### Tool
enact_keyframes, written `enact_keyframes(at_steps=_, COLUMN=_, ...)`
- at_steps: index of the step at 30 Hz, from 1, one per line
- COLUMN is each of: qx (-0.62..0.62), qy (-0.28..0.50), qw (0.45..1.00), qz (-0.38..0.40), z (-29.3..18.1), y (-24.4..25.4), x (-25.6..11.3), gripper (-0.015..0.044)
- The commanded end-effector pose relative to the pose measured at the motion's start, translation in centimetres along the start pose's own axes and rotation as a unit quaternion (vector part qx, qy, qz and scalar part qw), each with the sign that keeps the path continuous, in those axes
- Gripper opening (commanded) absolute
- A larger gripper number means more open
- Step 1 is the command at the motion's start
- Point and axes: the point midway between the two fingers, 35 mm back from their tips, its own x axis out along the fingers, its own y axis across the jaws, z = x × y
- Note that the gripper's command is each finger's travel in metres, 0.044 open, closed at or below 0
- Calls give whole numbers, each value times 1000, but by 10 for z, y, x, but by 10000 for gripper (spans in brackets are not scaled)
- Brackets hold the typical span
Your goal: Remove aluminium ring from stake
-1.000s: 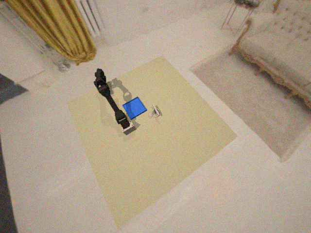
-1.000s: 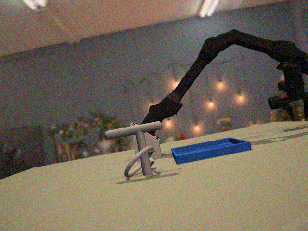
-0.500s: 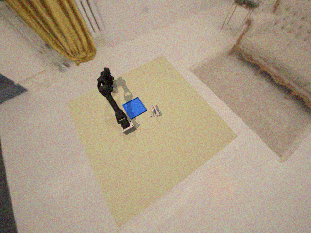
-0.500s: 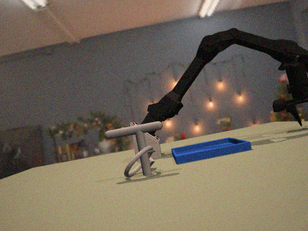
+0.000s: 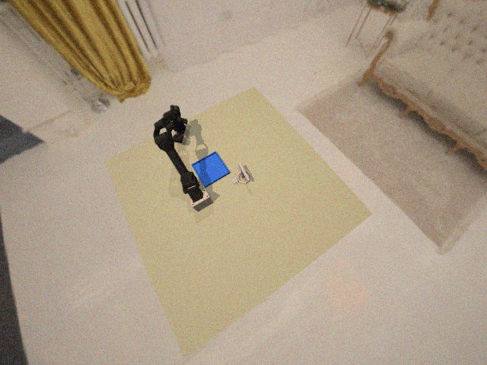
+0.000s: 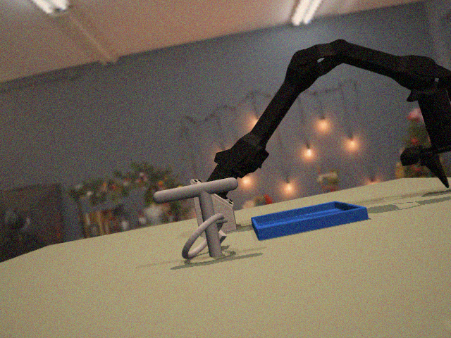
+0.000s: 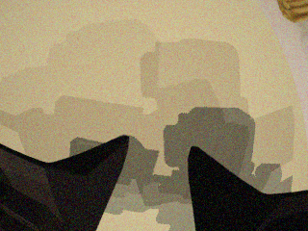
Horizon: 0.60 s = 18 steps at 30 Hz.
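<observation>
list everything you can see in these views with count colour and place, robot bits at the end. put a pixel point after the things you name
steel stake: one, grey, upright on the mat beside the tray (image 6: 211,236)
cross-bar: one, grey, atop the stake (image 5: 243,171) (image 6: 196,190)
ring: one, grey, tilted around the stake under the cross-bar (image 6: 192,238)
tray: one, blue, on the mat between stake and arm (image 5: 211,169) (image 6: 313,222)
mat: one, yellowish, under everything (image 5: 256,251) (image 6: 254,291)
curtain: one, gold, behind the arm (image 5: 94,47)
sofa: one, pale with wooden trim, off the mat (image 5: 432,78)
arm: one, black, on the mat's edge side (image 5: 179,163) (image 6: 276,109)
pincer: one, black, open, away from the ring (image 7: 160,141)
</observation>
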Motion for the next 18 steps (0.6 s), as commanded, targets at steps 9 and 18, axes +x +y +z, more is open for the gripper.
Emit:
enact_keyframes(at_steps=9, qx=113, qy=45, qw=992, qz=-32, z=-73, y=-10, x=-9, gripper=200)
enact_keyframes(at_steps=18, qx=186, qy=71, qw=978, qz=-57, z=-119, y=-12, x=-21, gripper=200)
